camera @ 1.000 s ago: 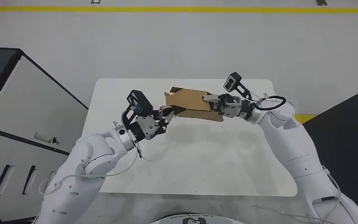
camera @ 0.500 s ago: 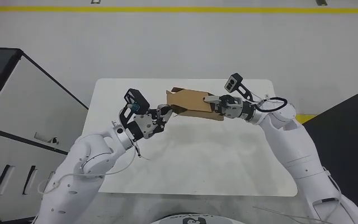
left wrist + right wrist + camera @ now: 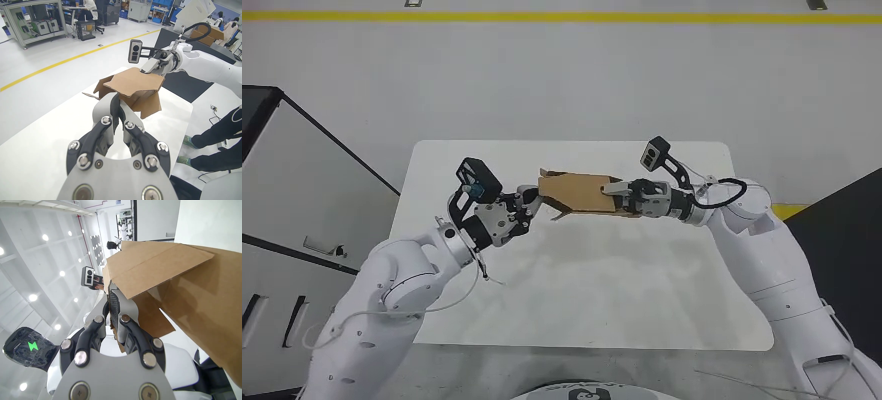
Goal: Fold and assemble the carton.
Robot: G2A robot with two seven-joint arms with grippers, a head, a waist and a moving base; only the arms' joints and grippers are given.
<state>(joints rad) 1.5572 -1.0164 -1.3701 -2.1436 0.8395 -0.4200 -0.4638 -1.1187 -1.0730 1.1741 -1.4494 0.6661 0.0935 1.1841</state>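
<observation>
One carton (image 3: 577, 188) held over one table (image 3: 642, 300); two claws, left claw (image 3: 115, 100) shut empty at its left end, right claw (image 3: 110, 298) clamped on its right end.

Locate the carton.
In the top view, the carton hangs above the far middle of the table, gripped by the right hand alone, with the left hand shut at its left end.

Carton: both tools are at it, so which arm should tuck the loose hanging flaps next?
Left, probably. The loose flaps hang at the left tool end of the carton, while the right tool clamps the far panel and can steady it above the table.
</observation>
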